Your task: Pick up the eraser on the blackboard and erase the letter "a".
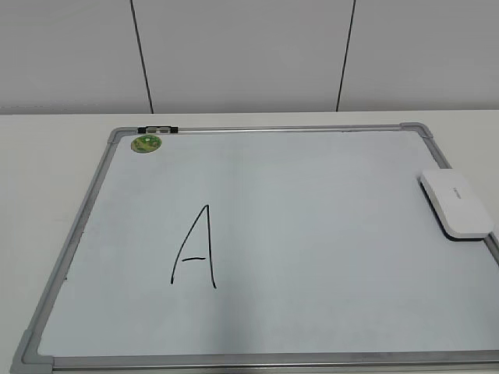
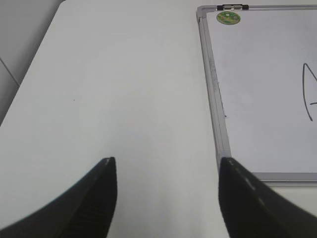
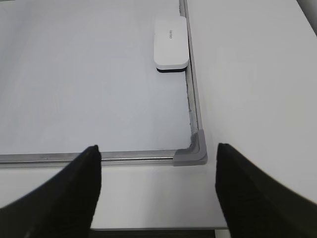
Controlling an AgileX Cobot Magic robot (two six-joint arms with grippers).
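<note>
The eraser (image 1: 457, 203) lies at the right edge of the blackboard (image 1: 312, 234), right of centre in the exterior frame, against the grey frame rail. A large "A" (image 1: 195, 248) sits lower left; a green magnet (image 1: 146, 143) sits upper left. Left gripper (image 2: 167, 168) spreads wide over bare white table (image 2: 124, 99). Right gripper (image 3: 158, 156) spreads wide above the board's corner cap (image 3: 193, 152).
</note>
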